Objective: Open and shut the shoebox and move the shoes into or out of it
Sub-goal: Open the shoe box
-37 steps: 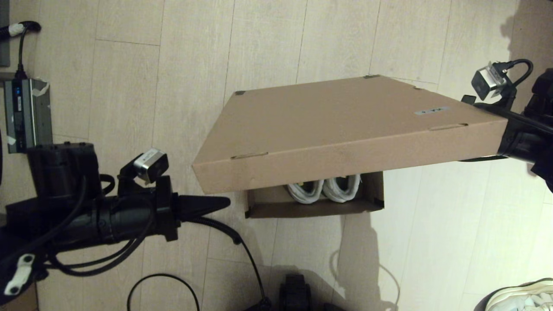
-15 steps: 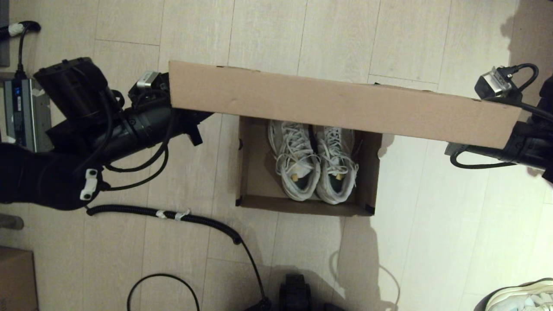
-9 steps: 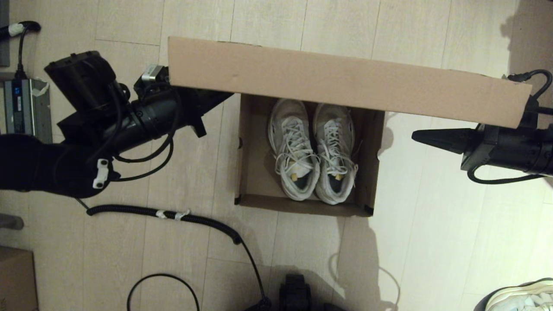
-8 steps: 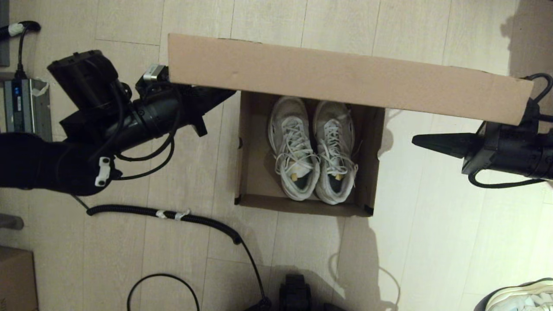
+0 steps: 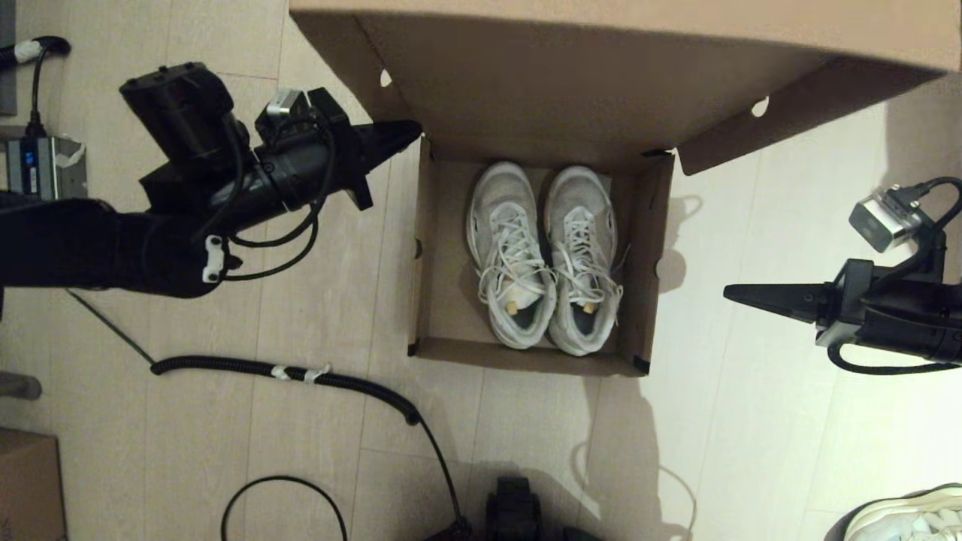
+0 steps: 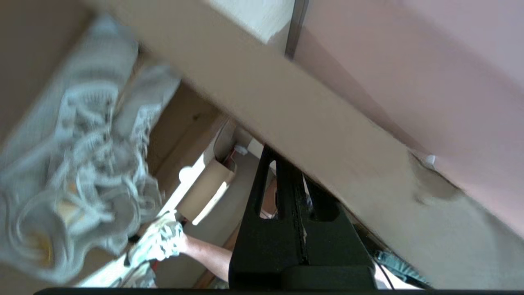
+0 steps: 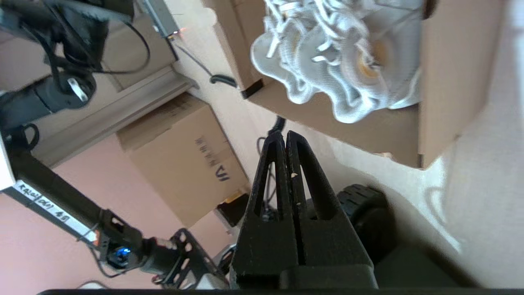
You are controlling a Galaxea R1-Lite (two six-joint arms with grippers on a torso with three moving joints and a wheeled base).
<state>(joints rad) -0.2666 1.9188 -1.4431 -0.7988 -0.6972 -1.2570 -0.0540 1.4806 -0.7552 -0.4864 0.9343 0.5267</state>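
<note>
Shoebox sitting mid-floor, its lid now swinging fully back to the far side; you're seeing the shoes uncovered inside. Left gripper, clenched and empty, is propping the lid's left corner. Right gripper has pulled clear to the right, pinched closed, holding nothing; unloading looks next

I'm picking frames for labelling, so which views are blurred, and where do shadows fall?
Left wrist view: shoes and lid smeared by motion blur. Right wrist view: shoes softly blurred, end effector sharp. Head view: sharp; shoebox casts shadows on the floor.
</note>
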